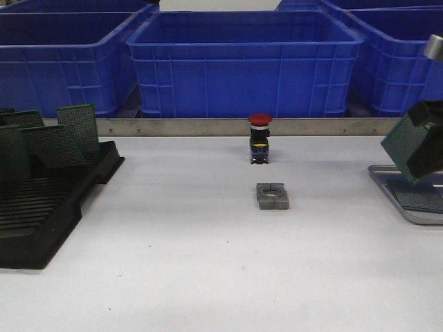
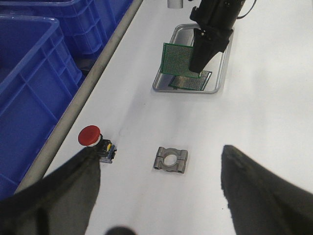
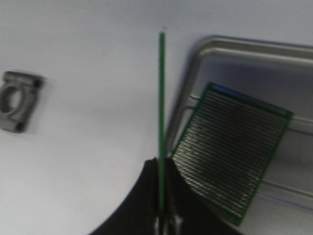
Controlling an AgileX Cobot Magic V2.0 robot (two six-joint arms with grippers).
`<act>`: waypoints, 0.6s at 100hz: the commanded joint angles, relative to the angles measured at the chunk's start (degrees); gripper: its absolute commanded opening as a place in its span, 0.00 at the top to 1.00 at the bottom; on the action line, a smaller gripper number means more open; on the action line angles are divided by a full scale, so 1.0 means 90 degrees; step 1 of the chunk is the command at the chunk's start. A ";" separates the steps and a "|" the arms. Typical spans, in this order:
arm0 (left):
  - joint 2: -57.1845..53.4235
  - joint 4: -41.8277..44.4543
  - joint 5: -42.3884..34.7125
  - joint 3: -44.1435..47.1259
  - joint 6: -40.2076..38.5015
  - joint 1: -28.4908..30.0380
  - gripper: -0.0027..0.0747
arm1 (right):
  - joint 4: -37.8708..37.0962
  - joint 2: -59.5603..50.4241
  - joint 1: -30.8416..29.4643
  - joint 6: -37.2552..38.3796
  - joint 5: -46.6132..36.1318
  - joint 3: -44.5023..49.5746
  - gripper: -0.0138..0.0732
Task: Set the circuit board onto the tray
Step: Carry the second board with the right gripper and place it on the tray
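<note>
Right gripper [image 3: 160, 215] jaws clamped on circuit board [image 3: 161, 98], edge-up above tray [image 3: 244, 49] rim; left gripper [image 2: 161, 196] jaws apart.

- Tray [image 1: 387, 181]: front view's right edge cuts it off, so we see only its left end & part of the flat board [image 1: 417, 196] lying in it.
- Right gripper [image 1: 423, 153]: mostly out of frame in front view; it hides part of the held board [image 1: 403, 142].
- Rack [image 1: 41, 207]: cut by left edge.
- Left fingers [image 2: 58, 196]: dark blurs w/ bases cropped; we can't tell more.
</note>
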 commanded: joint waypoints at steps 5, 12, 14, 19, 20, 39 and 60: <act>-0.0242 -0.0415 0.0001 -0.0202 -0.0021 0.0007 0.33 | 0.0253 0.0030 -0.0286 -0.0015 -0.0010 -0.0153 0.74; -0.0242 -0.0415 0.0001 -0.0202 -0.0021 0.0007 0.33 | 0.0238 0.0053 -0.0343 -0.0060 0.0019 -0.0153 0.53; -0.0242 -0.0415 0.0001 -0.0202 -0.0021 0.0007 0.33 | 0.0245 0.0053 -0.0348 -0.0060 0.0011 -0.0153 0.44; -0.0242 -0.0415 0.0001 -0.0202 -0.0021 0.0007 0.33 | 0.0245 0.0039 -0.0353 -0.0060 -0.0024 -0.0176 0.31; -0.0242 -0.0415 0.0001 -0.0202 -0.0021 0.0007 0.33 | 0.0238 0.0039 -0.0353 -0.0060 -0.0031 -0.0190 0.27; -0.0348 -0.0415 -0.0130 -0.0202 -0.0021 0.0125 0.33 | -0.0078 -0.0211 -0.0355 -0.0060 0.0067 -0.0228 0.16; -0.0855 -0.0318 -0.0544 -0.0202 -0.0486 0.0529 0.43 | -0.0272 -0.0987 -0.0355 -0.0060 0.0382 -0.0228 0.23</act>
